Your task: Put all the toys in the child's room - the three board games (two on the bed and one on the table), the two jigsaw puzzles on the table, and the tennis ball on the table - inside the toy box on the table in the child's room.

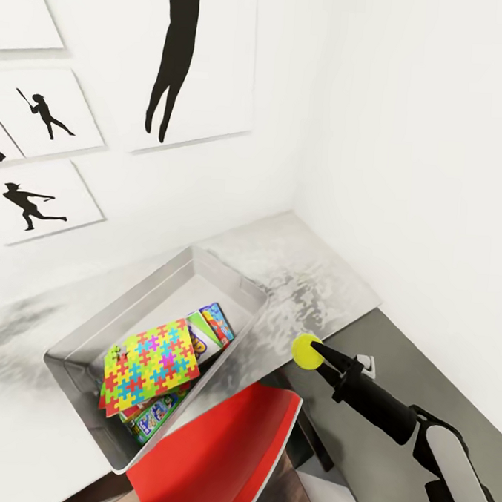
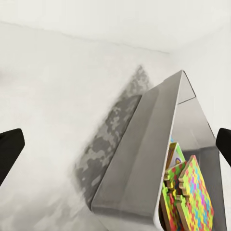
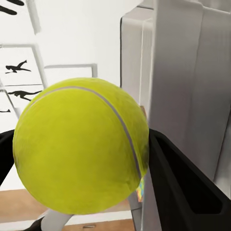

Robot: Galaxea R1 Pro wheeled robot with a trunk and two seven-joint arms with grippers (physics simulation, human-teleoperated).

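My right gripper clamps the small yellow-green tennis ball beside the light grey plastic bin; my left gripper gapes wide.

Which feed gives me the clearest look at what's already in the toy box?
Head view: it looks down into the open toy box, showing a jigsaw puzzle atop board games. Left wrist sees its outer wall and some contents; right wrist just the wall behind the tennis ball.
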